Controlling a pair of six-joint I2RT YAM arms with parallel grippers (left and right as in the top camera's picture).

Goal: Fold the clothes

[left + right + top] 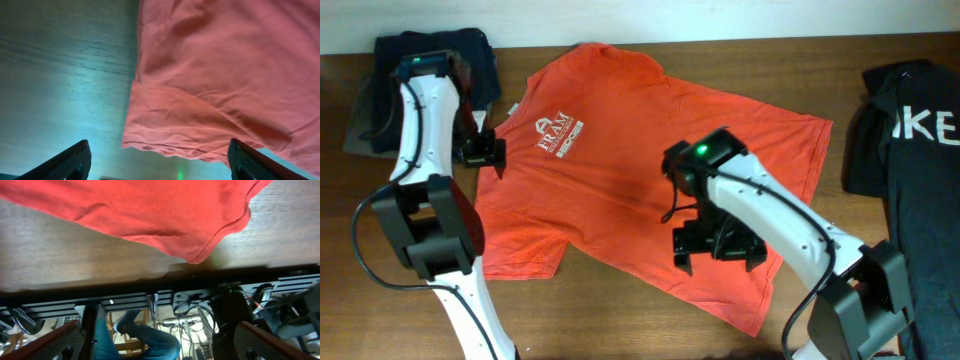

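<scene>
Wooden table (620, 320) bears the T-shirt (650, 150), spread flat with its white logo (558, 133) facing up, between a dark pile (475, 55) at the far corner and a black garment (920, 200) at the other side. Left gripper (157, 144) hovers at a sleeve's edge, jaws wide and empty. Right gripper (718, 258) hangs over the shirt's lower part near the table's front edge, jaws likewise spread wide, holding nothing.

The right gripper (718, 250) and its arm cover the part of the T-shirt (620, 170) beneath them. The chest logo (558, 133), ahead of the left gripper (485, 152), reads "FRAM". Out beyond the right claw, a dark garment (920, 200) runs off the picture's edge (its white lettering is cut short too). In each wrist view only the fingertips (65, 162) show.
</scene>
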